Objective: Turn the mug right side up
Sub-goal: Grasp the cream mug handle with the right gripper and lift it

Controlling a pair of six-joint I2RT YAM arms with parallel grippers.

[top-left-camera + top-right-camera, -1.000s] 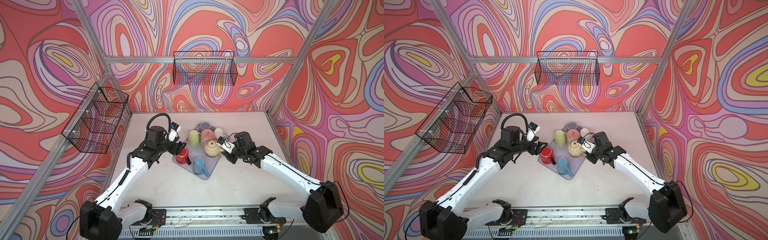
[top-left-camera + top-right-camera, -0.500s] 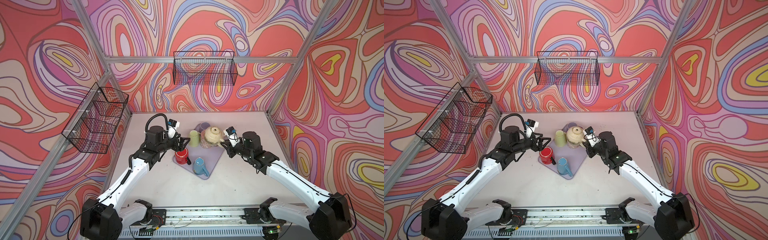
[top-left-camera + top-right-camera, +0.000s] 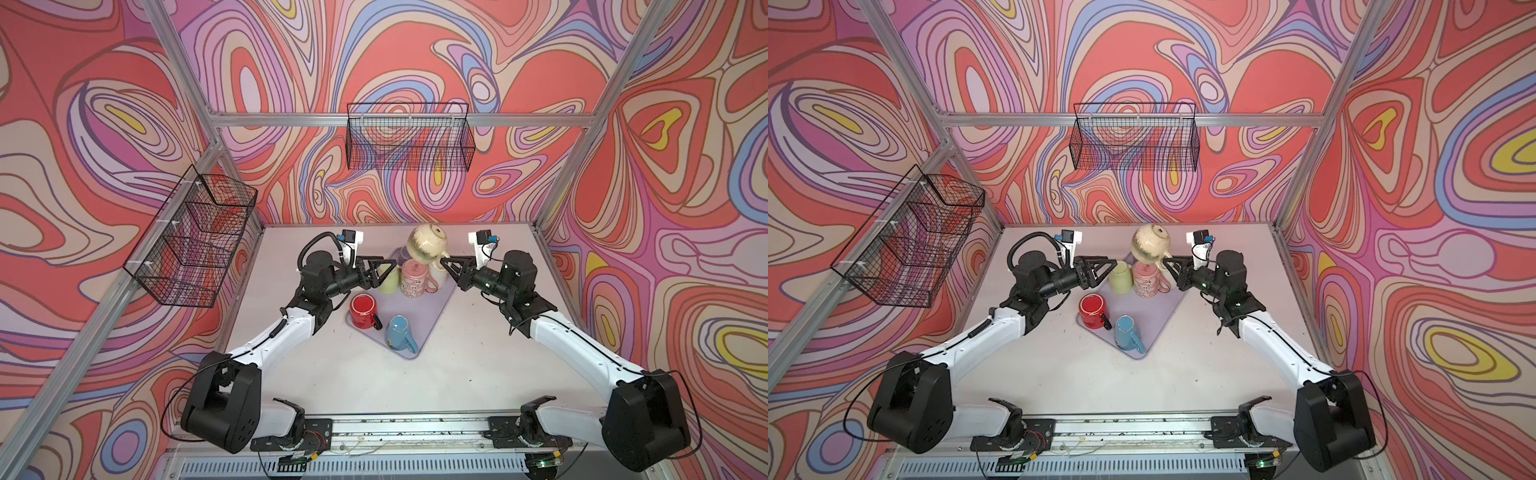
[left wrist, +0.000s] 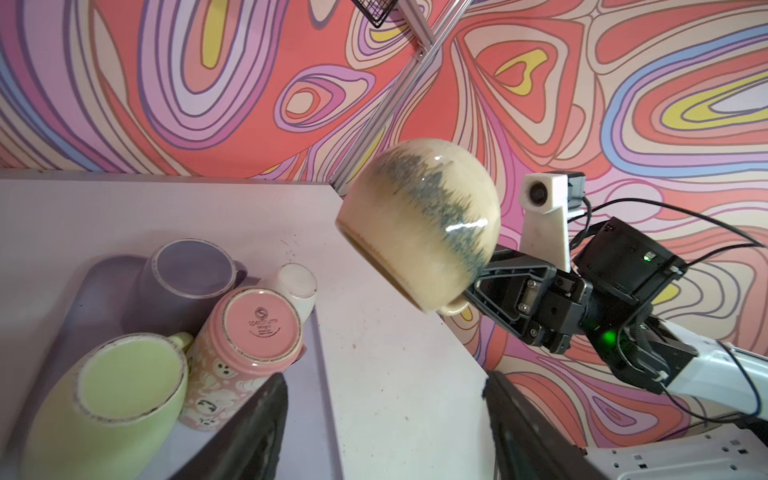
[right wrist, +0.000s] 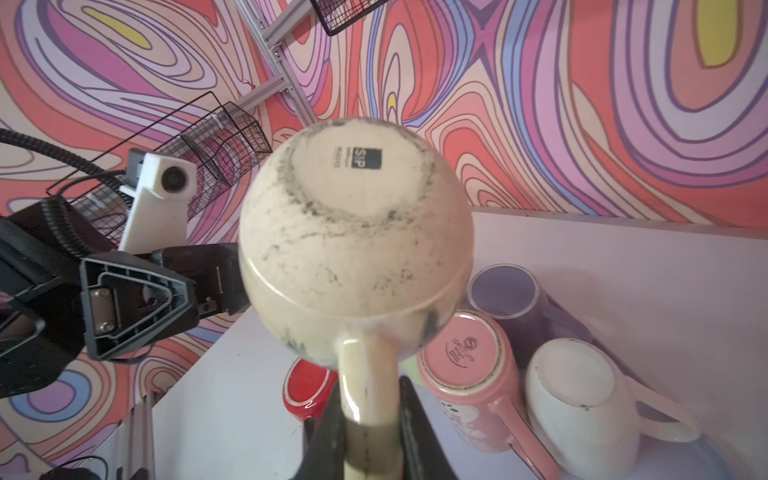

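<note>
Clenched on the handle of the cream mug (image 3: 424, 245): right tool (image 3: 448, 264), reaching in from the right edge of the tabletop (image 3: 478, 353). Held aloft over the far corner of the lilac tray (image 3: 432, 309), near the far edge of the tabletop, base uppermost and mouth tipped downward, hence not yet right side up. Lifted clear, presumably, to give room for turning without striking the pink mug (image 3: 413, 279), white mug (image 5: 577, 386) and purple mug (image 5: 503, 291) clustered beneath. Gripped by the handle alone, probably to leave the round body free for a roll of the wrist or a second hold. Released and empty: left tool (image 3: 388, 270), jaws spread wide, above the green mug (image 3: 388, 284) and aimed toward the cream mug without touching it, seemingly in readiness to steady or receive the body. Nearer the front edge, on the same tray: red mug (image 3: 362, 309) and blue mug (image 3: 397, 332), untouched.
</note>
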